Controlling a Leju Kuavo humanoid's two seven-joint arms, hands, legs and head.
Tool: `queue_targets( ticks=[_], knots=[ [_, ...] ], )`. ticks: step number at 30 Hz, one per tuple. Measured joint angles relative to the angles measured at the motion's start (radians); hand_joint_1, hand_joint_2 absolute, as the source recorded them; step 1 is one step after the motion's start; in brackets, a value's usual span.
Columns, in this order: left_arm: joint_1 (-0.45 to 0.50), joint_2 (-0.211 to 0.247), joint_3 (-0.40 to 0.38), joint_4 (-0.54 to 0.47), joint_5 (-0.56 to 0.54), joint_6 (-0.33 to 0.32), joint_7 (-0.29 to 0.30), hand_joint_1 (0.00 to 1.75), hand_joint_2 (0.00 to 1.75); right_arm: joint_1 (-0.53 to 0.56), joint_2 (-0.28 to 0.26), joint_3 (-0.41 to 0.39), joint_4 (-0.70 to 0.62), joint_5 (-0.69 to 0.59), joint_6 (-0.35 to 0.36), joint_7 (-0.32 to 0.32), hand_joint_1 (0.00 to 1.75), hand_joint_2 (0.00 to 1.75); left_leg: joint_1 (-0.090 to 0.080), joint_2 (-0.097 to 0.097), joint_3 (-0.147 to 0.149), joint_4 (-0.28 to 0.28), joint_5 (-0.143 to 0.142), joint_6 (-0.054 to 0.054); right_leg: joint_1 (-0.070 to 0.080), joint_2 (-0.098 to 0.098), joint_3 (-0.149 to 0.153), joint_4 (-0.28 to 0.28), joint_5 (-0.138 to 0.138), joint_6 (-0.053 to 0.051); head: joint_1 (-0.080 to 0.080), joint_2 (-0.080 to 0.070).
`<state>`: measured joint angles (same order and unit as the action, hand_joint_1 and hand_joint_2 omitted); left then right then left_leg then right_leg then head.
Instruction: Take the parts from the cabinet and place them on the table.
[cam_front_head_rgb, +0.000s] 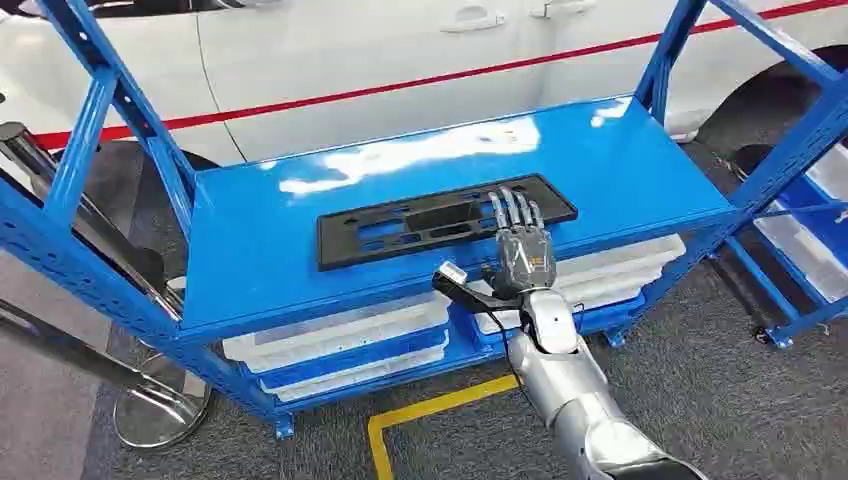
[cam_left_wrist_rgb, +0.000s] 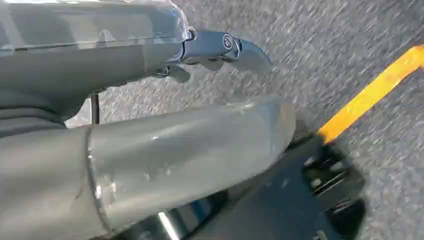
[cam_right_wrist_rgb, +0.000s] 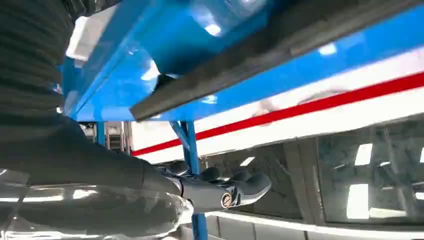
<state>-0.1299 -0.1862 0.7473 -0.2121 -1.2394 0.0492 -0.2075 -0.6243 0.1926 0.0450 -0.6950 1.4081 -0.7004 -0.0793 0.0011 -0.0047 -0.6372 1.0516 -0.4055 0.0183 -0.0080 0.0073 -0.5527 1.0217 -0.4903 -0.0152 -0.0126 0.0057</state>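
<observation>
A long black plastic part (cam_front_head_rgb: 420, 225) lies flat on the top shelf of the blue cabinet (cam_front_head_rgb: 300, 270). My right hand (cam_front_head_rgb: 522, 255) reaches in from the front with its fingers (cam_front_head_rgb: 513, 212) stretched flat over the part's right end and its thumb (cam_front_head_rgb: 452, 279) held out below the shelf's front edge. It grips nothing; whether the fingers touch the part is unclear. In the right wrist view the part's near edge (cam_right_wrist_rgb: 280, 55) runs above the fingers. My left hand (cam_left_wrist_rgb: 220, 50) hangs over the grey floor, thumb out, holding nothing.
White trays (cam_front_head_rgb: 340, 335) are stacked on the lower shelf. A white car with a red stripe (cam_front_head_rgb: 420, 80) stands right behind the cabinet. Blue uprights (cam_front_head_rgb: 120, 120) frame the shelf at both ends. Another blue rack (cam_front_head_rgb: 800, 240) stands at the right, chrome posts (cam_front_head_rgb: 60, 200) at the left, yellow floor tape (cam_front_head_rgb: 430, 410) below.
</observation>
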Motion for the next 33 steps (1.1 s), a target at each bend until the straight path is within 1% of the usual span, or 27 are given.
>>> queue_targets(
  ticks=[1,3,4,5,6,7,9,10,11,12,14,15,16,17,19,20,21,22,24,25,26,27,28,29,30,31,33],
  knots=[
    [-0.002,0.000,0.000,0.000,0.000,0.000,0.000,0.00,0.00,-0.002,0.000,0.000,0.000,-0.001,0.000,0.000,0.00,1.75,-0.006,0.000,0.009,-0.025,-0.006,0.003,0.004,0.002,-0.003,0.004,-0.003,0.007,-0.001,0.000],
    [-0.003,0.001,0.000,0.000,0.000,0.000,0.001,0.00,0.00,0.001,0.000,0.000,0.000,-0.003,0.000,0.000,0.00,1.75,-0.009,-0.001,0.005,-0.025,-0.013,0.008,0.001,0.001,-0.005,-0.002,-0.004,0.017,-0.001,0.000],
    [-0.001,0.002,0.000,0.000,0.000,0.000,0.001,0.00,0.00,0.001,0.001,0.000,0.000,-0.003,0.000,0.000,0.00,1.75,-0.007,-0.001,0.009,-0.031,-0.014,0.012,0.002,0.000,-0.001,-0.006,-0.006,0.022,-0.001,0.000],
    [0.000,0.001,0.000,0.000,0.000,0.000,0.001,0.00,0.00,0.001,0.001,0.000,-0.003,-0.003,0.000,0.000,0.00,1.75,0.005,0.000,0.022,-0.047,-0.010,0.017,0.003,-0.002,0.000,-0.002,-0.015,0.029,-0.001,0.000],
    [0.000,0.001,0.000,0.000,0.000,0.000,0.000,0.00,0.00,-0.001,0.001,0.000,-0.003,-0.003,-0.001,0.000,0.00,1.75,0.003,-0.001,0.032,-0.053,-0.013,0.021,0.003,-0.003,-0.008,0.027,-0.027,0.031,0.000,0.000],
    [-0.001,0.001,0.000,0.000,-0.001,-0.001,0.000,0.00,0.00,-0.003,0.001,0.000,-0.003,-0.003,0.000,0.000,0.00,1.75,0.003,0.000,0.037,-0.053,-0.017,0.028,0.003,-0.002,-0.043,0.092,-0.056,0.033,0.000,0.000],
    [-0.002,0.001,-0.001,0.000,-0.001,-0.001,-0.001,0.00,0.00,0.005,0.000,-0.001,-0.003,-0.003,0.000,0.000,0.00,1.75,0.002,0.001,0.045,-0.053,-0.026,0.035,-0.001,-0.002,-0.133,0.241,-0.107,0.038,0.000,0.000],
    [-0.001,0.001,-0.001,0.000,-0.001,-0.001,-0.001,0.00,0.00,0.013,0.000,-0.002,-0.003,-0.003,0.000,0.000,0.00,1.75,0.002,0.000,0.049,-0.052,-0.032,0.034,-0.003,-0.002,-0.176,0.298,-0.112,0.040,0.000,0.000],
    [0.002,0.001,-0.001,0.000,-0.001,-0.001,-0.001,0.00,0.00,0.017,0.000,-0.002,-0.003,-0.003,0.000,0.000,0.00,1.75,0.002,-0.001,0.055,-0.050,-0.038,0.034,-0.006,-0.002,-0.192,0.299,-0.087,0.043,0.000,0.000],
    [0.003,0.001,-0.001,0.000,-0.001,-0.001,-0.001,0.00,0.00,0.018,0.000,-0.002,-0.003,-0.003,0.000,0.000,0.00,1.75,0.002,-0.001,0.063,-0.048,-0.045,0.032,-0.009,-0.003,-0.184,0.258,-0.044,0.044,0.000,0.000],
    [0.003,0.001,-0.001,0.000,-0.002,-0.001,-0.001,0.00,0.00,0.016,0.000,-0.002,-0.003,-0.003,0.000,0.000,0.00,1.75,0.003,-0.002,0.083,-0.039,-0.065,0.026,-0.014,-0.005,-0.116,0.084,0.073,0.044,0.000,0.000],
    [0.004,0.001,-0.002,0.000,-0.002,-0.001,-0.001,0.00,0.00,0.017,0.000,-0.003,-0.003,-0.003,0.000,0.000,0.00,1.75,0.004,-0.002,0.085,-0.036,-0.074,0.020,-0.013,-0.006,-0.097,0.041,0.077,0.043,0.000,0.000],
    [0.001,0.001,-0.002,0.000,-0.002,-0.002,-0.002,0.00,0.00,0.015,0.000,-0.003,-0.002,-0.003,0.000,0.000,0.00,1.75,-0.003,-0.003,0.082,-0.026,-0.080,0.011,-0.004,-0.005,-0.087,0.022,0.070,0.040,0.001,0.000],
    [0.000,0.001,-0.002,0.000,-0.001,-0.002,-0.001,0.00,0.00,0.017,0.000,-0.003,-0.003,-0.003,0.000,0.000,0.00,1.75,-0.001,-0.003,0.079,-0.030,-0.080,0.008,-0.006,-0.004,-0.091,0.025,0.064,0.034,0.000,0.000],
    [0.001,0.001,-0.002,0.000,-0.001,-0.002,-0.001,0.00,0.00,0.017,0.000,-0.003,-0.003,-0.003,0.000,0.000,0.00,1.75,0.001,-0.002,0.083,-0.034,-0.085,-0.001,-0.002,0.001,-0.092,0.022,0.059,0.026,-0.001,0.000],
    [0.001,0.001,-0.002,0.000,-0.001,-0.002,-0.001,0.00,0.00,0.016,0.000,-0.004,-0.004,-0.003,0.000,0.000,0.00,1.75,0.000,-0.002,0.086,-0.033,-0.092,-0.008,-0.007,0.002,-0.082,0.015,0.059,0.018,0.000,0.000],
    [0.001,0.002,-0.002,0.000,-0.001,-0.002,-0.002,0.00,0.00,0.016,0.000,-0.004,-0.006,-0.003,0.000,0.000,0.00,1.75,0.005,-0.001,0.083,-0.011,-0.103,-0.012,-0.008,0.001,-0.073,0.010,0.056,0.011,0.000,0.000],
    [0.000,0.001,-0.002,0.000,-0.002,-0.002,-0.002,0.00,0.00,0.013,0.001,-0.004,-0.006,-0.003,0.000,0.000,0.00,1.75,0.005,0.000,0.060,0.037,-0.125,-0.015,-0.008,-0.001,-0.066,0.009,0.052,0.004,-0.001,0.000],
    [0.001,0.001,-0.002,0.000,-0.001,-0.002,-0.003,0.00,0.00,0.013,0.001,-0.004,-0.005,-0.003,0.000,0.000,0.00,1.75,0.007,-0.001,-0.031,0.194,-0.181,-0.021,-0.005,-0.003,-0.056,0.009,0.043,-0.004,-0.001,0.000],
    [0.003,0.001,-0.002,0.000,-0.001,-0.002,-0.003,0.00,0.00,0.015,0.001,-0.004,-0.005,-0.003,0.000,0.000,0.00,1.75,0.008,-0.001,-0.073,0.256,-0.194,-0.023,-0.004,-0.004,-0.054,0.010,0.040,-0.005,0.000,0.000],
    [0.005,0.001,-0.002,0.000,0.000,-0.002,-0.004,0.00,0.00,0.016,0.001,-0.004,-0.005,-0.003,0.000,0.000,0.00,1.75,0.009,-0.001,-0.096,0.276,-0.186,-0.024,-0.003,-0.003,-0.051,0.010,0.036,-0.005,-0.001,0.000],
    [0.007,0.001,-0.002,0.000,0.001,0.000,-0.006,0.00,0.00,0.018,0.001,-0.004,-0.005,-0.003,0.000,0.000,0.00,1.75,0.010,-0.001,-0.094,0.249,-0.152,-0.023,-0.003,-0.001,-0.045,0.010,0.033,-0.004,0.000,0.000],
    [0.008,0.001,-0.002,0.000,0.003,0.000,-0.006,0.00,0.00,0.019,0.001,-0.004,-0.005,-0.003,0.000,0.000,0.94,1.75,0.010,-0.001,-0.071,0.183,-0.102,-0.020,-0.003,0.001,-0.039,0.010,0.029,-0.003,-0.001,0.000],
    [0.007,0.001,-0.002,0.000,0.007,0.001,-0.010,0.00,0.00,0.018,0.001,-0.004,-0.005,-0.004,0.000,0.000,1.75,1.75,0.009,-0.001,-0.034,0.093,-0.046,-0.015,-0.003,0.002,-0.031,0.011,0.024,-0.001,-0.001,0.000],
    [0.006,0.002,-0.002,0.000,0.014,0.002,-0.015,0.00,0.00,0.018,0.001,-0.004,-0.006,-0.006,0.000,0.000,1.75,1.75,0.009,0.000,0.001,0.012,-0.005,-0.007,-0.003,0.002,-0.025,0.010,0.019,0.003,0.000,0.000],
    [0.004,0.003,-0.002,0.000,0.017,0.002,-0.019,0.00,0.00,0.017,0.001,-0.004,-0.006,-0.010,0.000,-0.002,1.75,1.75,0.001,-0.001,0.015,-0.009,-0.019,-0.002,0.001,0.002,-0.027,0.012,0.015,0.009,0.000,0.000],
    [0.002,0.003,-0.002,0.000,0.021,0.004,-0.027,0.00,0.00,0.019,0.001,-0.005,-0.006,-0.019,0.000,-0.011,1.75,1.75,-0.003,-0.002,0.013,-0.020,-0.021,0.001,-0.002,0.002,-0.031,0.011,0.017,0.018,0.000,0.000]
  ],
)
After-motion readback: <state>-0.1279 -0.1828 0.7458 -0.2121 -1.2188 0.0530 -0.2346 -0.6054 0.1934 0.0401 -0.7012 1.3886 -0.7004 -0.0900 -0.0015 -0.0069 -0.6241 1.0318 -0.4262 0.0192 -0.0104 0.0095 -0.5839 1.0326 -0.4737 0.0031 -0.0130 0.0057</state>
